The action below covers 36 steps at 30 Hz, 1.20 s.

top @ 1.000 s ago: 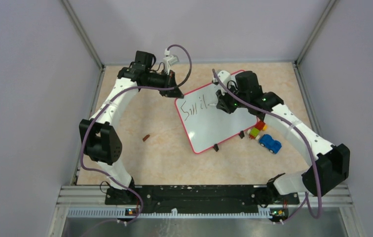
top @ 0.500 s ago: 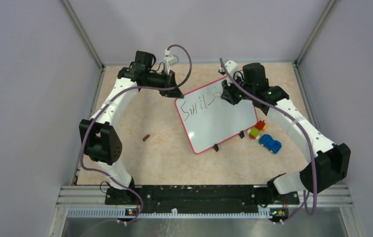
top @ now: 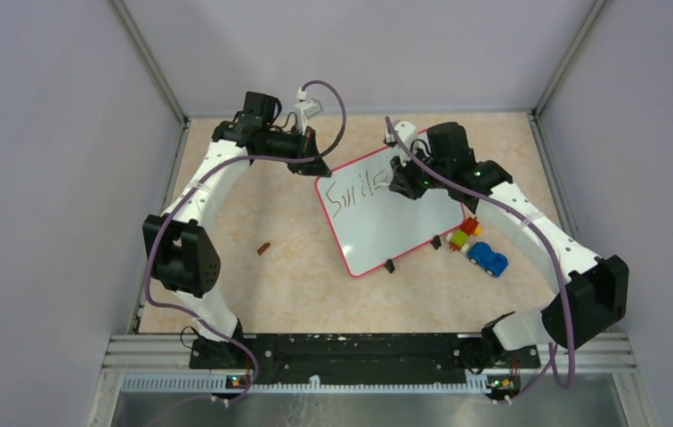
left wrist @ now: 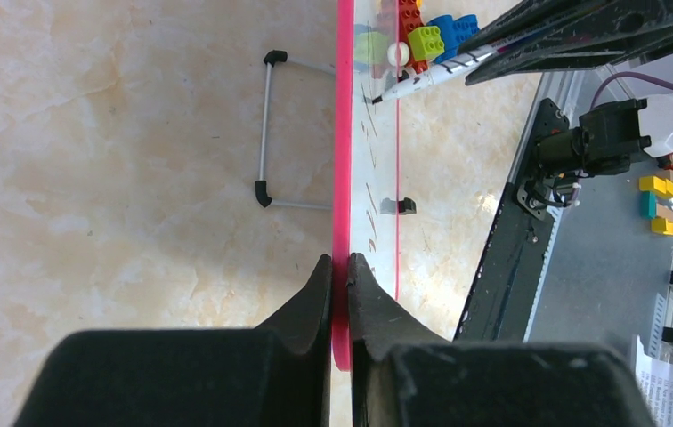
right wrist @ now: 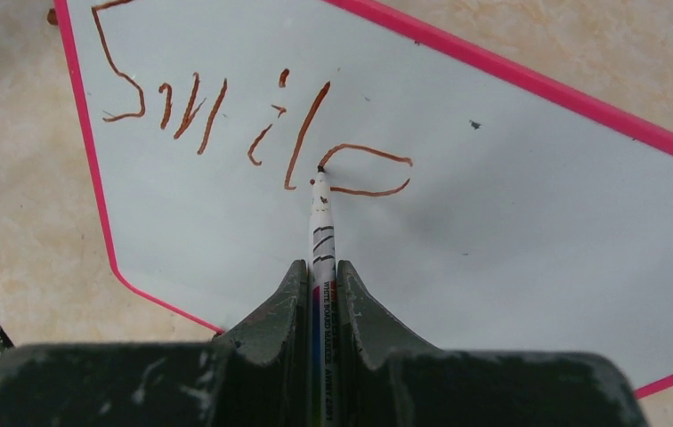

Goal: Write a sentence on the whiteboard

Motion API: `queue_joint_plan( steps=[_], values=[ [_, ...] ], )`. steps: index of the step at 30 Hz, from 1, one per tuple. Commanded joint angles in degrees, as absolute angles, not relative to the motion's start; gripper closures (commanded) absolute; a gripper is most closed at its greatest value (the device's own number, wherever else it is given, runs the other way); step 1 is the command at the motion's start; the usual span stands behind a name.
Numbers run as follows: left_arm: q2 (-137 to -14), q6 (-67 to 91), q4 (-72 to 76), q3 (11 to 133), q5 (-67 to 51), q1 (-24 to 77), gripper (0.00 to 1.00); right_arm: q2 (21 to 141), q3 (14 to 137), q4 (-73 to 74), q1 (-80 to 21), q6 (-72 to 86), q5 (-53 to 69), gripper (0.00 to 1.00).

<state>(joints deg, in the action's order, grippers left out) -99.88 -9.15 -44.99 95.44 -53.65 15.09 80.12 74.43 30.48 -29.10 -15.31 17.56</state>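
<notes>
Brownish-red "Smil" starts the sentence (right wrist: 260, 144) at the whiteboard's (top: 386, 227) upper left; more words likely remain. The right end effector (right wrist: 320, 267) grips the marker (right wrist: 321, 222), tip on the whiteboard; the left end effector (left wrist: 339, 262) clamps its rim.

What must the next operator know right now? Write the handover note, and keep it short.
Left claw: shut on the whiteboard rim at its far-left corner, steadying it.
Right claw: shut on the marker, tip touching the board at the last letter.
Done: the sentence reads "Smil" so far, with the "e" still being drawn, near the board's far edge.
Left: the rest of the sentence; the board below that word is blank.
</notes>
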Motion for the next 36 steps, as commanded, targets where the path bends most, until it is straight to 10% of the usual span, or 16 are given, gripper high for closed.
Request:
queue_joint_plan(
  steps=[1,36],
  values=[
    [-99.8,-9.7,-46.4,95.0,-54.5,16.3,1.00,78.2,72.0,30.1,-29.5,-15.8,16.8,1.00],
    [-99.9,-9.7,-46.4,94.9,-54.3,16.3,1.00,78.0,72.3,30.8,-23.0,-16.8,17.6,1.00]
  ],
)
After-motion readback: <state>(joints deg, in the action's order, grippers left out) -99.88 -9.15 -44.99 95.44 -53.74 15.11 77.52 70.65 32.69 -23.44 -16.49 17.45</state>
